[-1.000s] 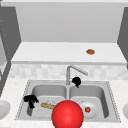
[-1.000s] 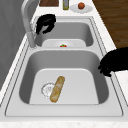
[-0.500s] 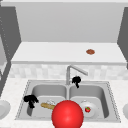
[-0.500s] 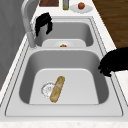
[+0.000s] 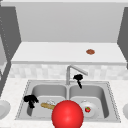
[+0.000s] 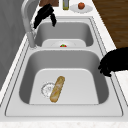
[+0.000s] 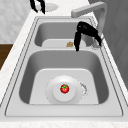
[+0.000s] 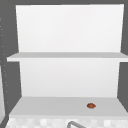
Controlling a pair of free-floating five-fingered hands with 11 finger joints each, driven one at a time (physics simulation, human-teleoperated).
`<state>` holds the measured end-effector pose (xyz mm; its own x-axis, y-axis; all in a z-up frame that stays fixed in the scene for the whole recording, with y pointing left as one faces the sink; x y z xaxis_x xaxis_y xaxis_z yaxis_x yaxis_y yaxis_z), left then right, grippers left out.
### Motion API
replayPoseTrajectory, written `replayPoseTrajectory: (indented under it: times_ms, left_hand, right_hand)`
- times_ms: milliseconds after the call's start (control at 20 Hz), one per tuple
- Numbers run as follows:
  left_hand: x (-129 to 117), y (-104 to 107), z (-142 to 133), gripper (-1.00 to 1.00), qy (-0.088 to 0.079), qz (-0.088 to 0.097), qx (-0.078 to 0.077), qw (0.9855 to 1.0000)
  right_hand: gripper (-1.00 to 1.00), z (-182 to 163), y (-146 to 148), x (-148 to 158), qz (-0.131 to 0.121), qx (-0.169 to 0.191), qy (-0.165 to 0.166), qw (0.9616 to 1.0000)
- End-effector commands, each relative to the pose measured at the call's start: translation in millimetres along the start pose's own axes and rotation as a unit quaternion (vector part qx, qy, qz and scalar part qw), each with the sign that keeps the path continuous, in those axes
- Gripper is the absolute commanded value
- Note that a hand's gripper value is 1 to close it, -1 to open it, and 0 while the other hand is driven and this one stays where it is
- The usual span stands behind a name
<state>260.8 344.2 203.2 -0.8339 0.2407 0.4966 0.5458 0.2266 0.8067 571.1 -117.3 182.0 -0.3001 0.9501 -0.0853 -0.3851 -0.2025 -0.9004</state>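
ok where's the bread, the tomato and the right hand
bread [image 6: 57,89], left side view, middle of the loaf in the near basin
tomato [image 7: 64,88], right side view, its red top, on the plate
right hand [image 7: 86,29], right side view, back of the hand under the faucet

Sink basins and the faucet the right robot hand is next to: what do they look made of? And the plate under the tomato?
The sink and faucet look like brushed steel: even grey, soft sheen, though a render leaves it open. The plate under the tomato looks like glazed white ceramic, possibly plastic. The right robot hand hangs beside the faucet, fingers pointing down.
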Motion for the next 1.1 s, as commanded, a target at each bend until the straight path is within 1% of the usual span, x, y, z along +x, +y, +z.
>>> replayPoseTrajectory:
  times_ms: [0,150,400,450,500,650,700,800,900,1050]
  left_hand:
    - [0.0,0.0,0.0,0.00,0.000,0.000,0.000,1.0000]
    - [0.0,0.0,0.0,0.00,0.000,0.000,0.000,1.0000]
    - [0.0,0.0,0.0,0.00,0.000,0.000,0.000,1.0000]
    - [0.0,0.0,0.0,0.00,0.000,0.000,0.000,1.0000]
    - [0.0,0.0,0.0,0.00,0.000,0.000,0.000,1.0000]
    - [0.0,0.0,0.0,0.00,0.000,0.000,0.000,1.0000]
    - [0.0,0.0,0.0,0.00,0.000,0.000,0.000,1.0000]
    - [0.0,0.0,0.0,0.00,0.000,0.000,0.000,1.0000]
    - [0.0,0.0,0.0,0.00,0.000,0.000,0.000,1.0000]
    - [0.0,0.0,0.0,0.00,0.000,0.000,0.000,1.0000]
  right_hand:
    - [-1.00,10.1,-17.9,1.3,0.017,-0.013,0.011,0.9997]
    - [-1.00,25.0,-31.4,1.8,0.025,-0.023,0.013,0.9993]
    - [-1.00,50.2,-52.7,3.2,0.038,-0.049,0.016,0.9979]
    - [-1.00,51.8,-50.6,3.7,0.042,-0.063,0.015,0.9970]
    - [-1.00,54.2,-48.8,4.7,0.044,-0.068,0.015,0.9966]
    - [-1.00,42.4,-32.7,10.2,0.034,-0.039,0.007,0.9986]
    - [-1.00,35.6,-31.6,11.6,0.035,-0.022,0.005,0.9991]
    - [-1.00,20.0,-28.6,14.1,0.039,0.002,0.005,0.9992]
    - [-1.00,6.6,-33.8,14.3,0.043,0.009,0.009,0.9990]
    - [-1.00,-14.1,-42.8,12.0,0.031,0.022,0.010,0.9992]
